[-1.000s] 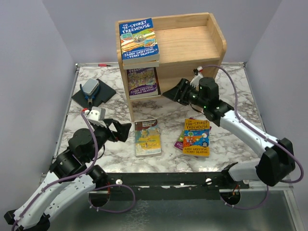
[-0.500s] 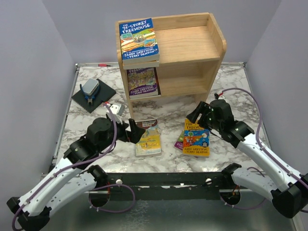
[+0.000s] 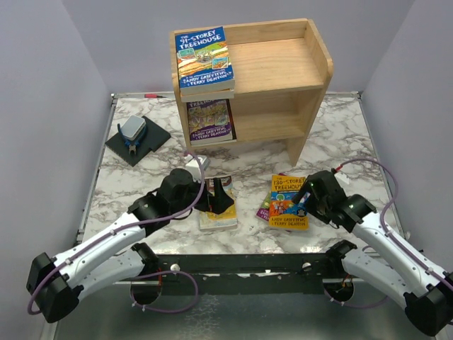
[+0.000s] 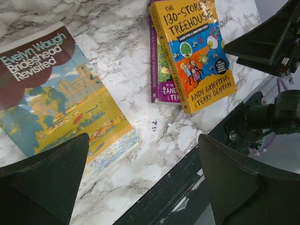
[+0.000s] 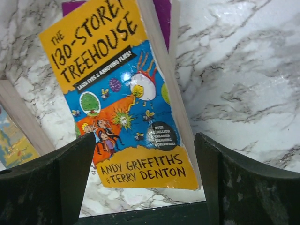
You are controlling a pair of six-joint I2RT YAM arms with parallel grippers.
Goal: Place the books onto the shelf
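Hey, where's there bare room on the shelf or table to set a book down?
Free: shelf top, right of the blue book; lower tier, right of the purple book; table right of the shelf. Crowded at front centre: left claw over the Brideshead book, right claw over the orange book.

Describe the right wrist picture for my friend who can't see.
A yellow 130-Storey Treehouse book lies on a purple book on the marble table. The right gripper hangs over it, jaws open on either side.

White arms (image 3: 99,251), black joints (image 3: 177,193), purple cables (image 3: 368,161)
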